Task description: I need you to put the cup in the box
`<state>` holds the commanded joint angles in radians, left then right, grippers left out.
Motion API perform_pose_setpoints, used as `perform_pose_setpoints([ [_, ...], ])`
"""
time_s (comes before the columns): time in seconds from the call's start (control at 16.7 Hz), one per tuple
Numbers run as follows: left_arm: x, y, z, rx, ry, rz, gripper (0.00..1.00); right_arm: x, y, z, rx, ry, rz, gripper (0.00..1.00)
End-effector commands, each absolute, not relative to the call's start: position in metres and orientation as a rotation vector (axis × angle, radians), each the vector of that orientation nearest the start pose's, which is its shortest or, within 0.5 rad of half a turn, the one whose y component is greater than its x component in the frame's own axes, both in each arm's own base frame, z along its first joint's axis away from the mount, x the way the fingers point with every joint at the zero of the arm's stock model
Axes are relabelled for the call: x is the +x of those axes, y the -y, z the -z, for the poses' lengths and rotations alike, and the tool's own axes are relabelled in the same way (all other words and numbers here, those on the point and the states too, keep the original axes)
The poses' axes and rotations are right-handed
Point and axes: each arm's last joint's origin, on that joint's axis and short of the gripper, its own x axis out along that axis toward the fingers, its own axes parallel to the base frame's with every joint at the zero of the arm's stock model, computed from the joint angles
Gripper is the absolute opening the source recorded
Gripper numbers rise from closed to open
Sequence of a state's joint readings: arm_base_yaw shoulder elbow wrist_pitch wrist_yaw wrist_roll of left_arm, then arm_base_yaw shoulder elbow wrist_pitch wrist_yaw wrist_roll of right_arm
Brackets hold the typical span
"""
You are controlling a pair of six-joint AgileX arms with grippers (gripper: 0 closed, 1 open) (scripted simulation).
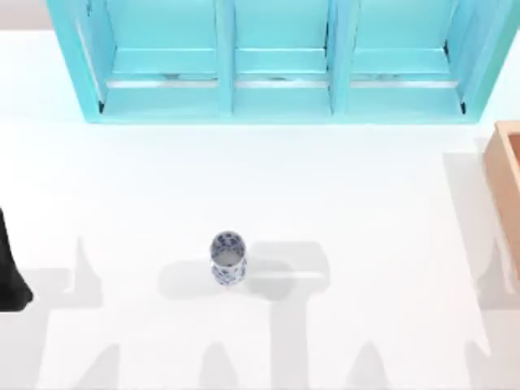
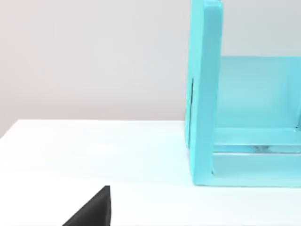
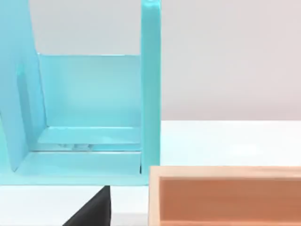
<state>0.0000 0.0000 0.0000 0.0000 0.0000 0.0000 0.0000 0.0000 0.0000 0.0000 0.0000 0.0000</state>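
The cup (image 1: pixel 228 258) stands upright near the middle of the white tabletop (image 1: pixel 366 195), a little toward the front. Nothing touches it. From above you can look down into its pale grey inside.

The box (image 1: pixel 507 175) sits at the right side of the tabletop, well apart from the cup. In the top view the picture's edge cuts it off, so just one tan wall and a corner show. The right wrist view shows more of the box (image 3: pixel 225 195): a long thick wall and the hollow inside. It is just beside the end of the big turquoise shelf (image 1: pixel 276 61), which runs along the back.

A dark bit of the left arm (image 1: pixel 12 268) pokes in at the left edge of the top view. A black shape (image 2: pixel 91 209) sits low in the left wrist view, and one like it (image 3: pixel 91 207) in the right wrist view. They are too cut off to make out.
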Motion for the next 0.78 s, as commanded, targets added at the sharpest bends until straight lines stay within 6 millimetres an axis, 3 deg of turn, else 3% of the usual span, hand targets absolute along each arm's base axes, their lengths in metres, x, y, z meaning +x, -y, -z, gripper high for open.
perform_pose_setpoints([
  [0.36,0.106,0.001,-0.16,0.0,0.0,0.0,1.0,0.107,-0.002,-0.172,0.032,-0.072,-0.03,1.0],
  [0.6,0.106,0.001,-0.16,0.0,0.0,0.0,1.0,0.116,-0.012,-0.203,0.102,-0.266,-0.107,1.0],
  [0.78,0.106,0.001,-0.16,0.0,0.0,0.0,1.0,0.135,-0.027,-0.231,0.155,-0.483,-0.168,1.0],
])
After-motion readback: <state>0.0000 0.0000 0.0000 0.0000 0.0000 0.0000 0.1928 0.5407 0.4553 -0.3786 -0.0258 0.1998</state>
